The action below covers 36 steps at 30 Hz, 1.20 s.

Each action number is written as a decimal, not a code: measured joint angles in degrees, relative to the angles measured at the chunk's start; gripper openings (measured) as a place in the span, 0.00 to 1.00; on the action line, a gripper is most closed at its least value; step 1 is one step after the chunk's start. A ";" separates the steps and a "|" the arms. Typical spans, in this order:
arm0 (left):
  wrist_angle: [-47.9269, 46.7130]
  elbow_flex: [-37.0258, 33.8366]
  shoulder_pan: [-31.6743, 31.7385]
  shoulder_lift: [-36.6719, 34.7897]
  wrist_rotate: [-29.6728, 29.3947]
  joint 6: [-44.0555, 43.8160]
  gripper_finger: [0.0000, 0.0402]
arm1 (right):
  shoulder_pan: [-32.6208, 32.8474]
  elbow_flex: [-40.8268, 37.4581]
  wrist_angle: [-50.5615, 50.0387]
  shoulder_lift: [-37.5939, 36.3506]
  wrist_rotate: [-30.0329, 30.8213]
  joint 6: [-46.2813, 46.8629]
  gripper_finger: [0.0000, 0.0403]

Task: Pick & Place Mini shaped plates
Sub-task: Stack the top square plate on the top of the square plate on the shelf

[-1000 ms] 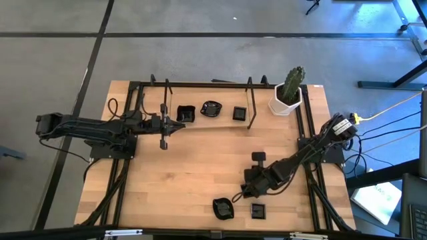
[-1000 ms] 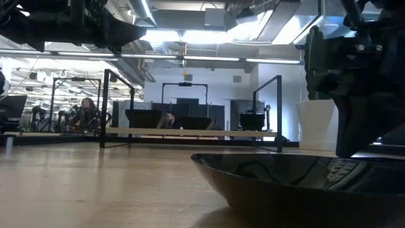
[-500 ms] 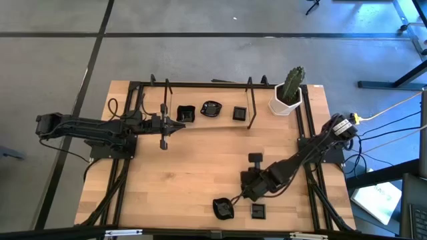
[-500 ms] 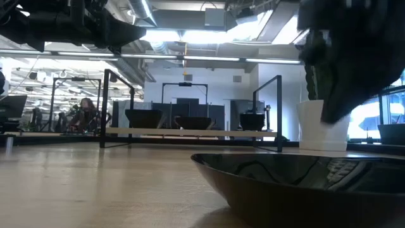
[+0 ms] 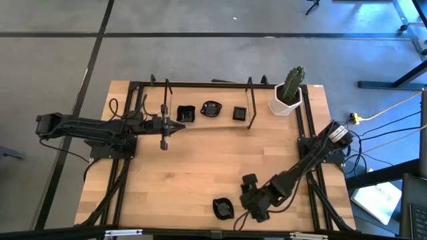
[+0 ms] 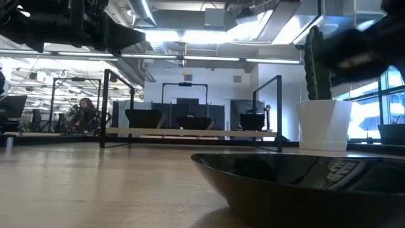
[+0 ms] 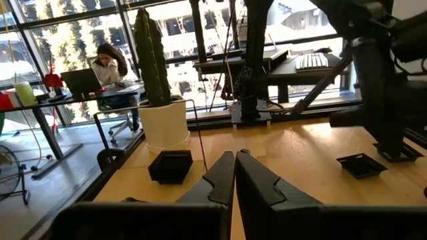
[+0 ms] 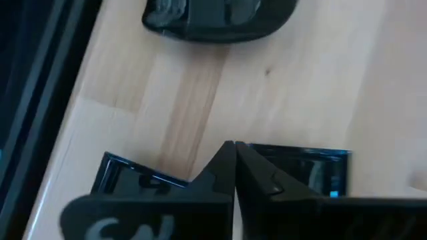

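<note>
Working over wood table (image 5: 193, 167), office room w/ seated person (image 7: 110, 63) beyond. Counting 6 mini plates: 3 on far rack (image 5: 211, 109), rounded one (image 5: 223, 208) nr front edge, 2 square ones (image 8: 313, 170) under my right gripper (image 5: 257, 212), fingers pinched together, holding nothing. Left gripper (image 7: 235, 175) hanging closed, empty, by rack.

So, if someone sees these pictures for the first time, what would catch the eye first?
Probably the right gripper, shut and low over two small square black dishes at the table's near edge, beside a rounded black dish. Next, the white pot with a green cactus at the far right corner, and three more black dishes lined up between the rails, near the waiting left gripper.
</note>
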 joint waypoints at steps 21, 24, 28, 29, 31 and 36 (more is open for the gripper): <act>-0.02 0.00 -0.01 0.00 -0.20 0.01 0.02 | -3.27 0.96 -3.08 6.33 -5.97 -2.74 0.02; -0.02 0.00 -0.02 0.00 -0.20 0.01 0.02 | -4.07 1.01 -5.63 6.26 -2.86 -3.82 0.02; -0.02 0.00 0.00 0.00 -0.20 0.01 0.03 | -5.40 0.90 -6.91 5.97 -1.01 -7.47 0.02; -0.02 0.00 -0.02 0.00 -0.20 0.01 0.03 | -5.81 0.90 -7.09 5.90 -0.82 -8.16 0.02; -0.02 0.00 0.00 0.00 -0.20 0.01 0.03 | -6.45 1.18 -7.93 5.73 0.80 -9.04 0.02; -0.02 0.00 0.00 0.00 -0.20 0.01 0.02 | -7.26 4.10 -9.07 5.63 -0.75 -10.33 0.02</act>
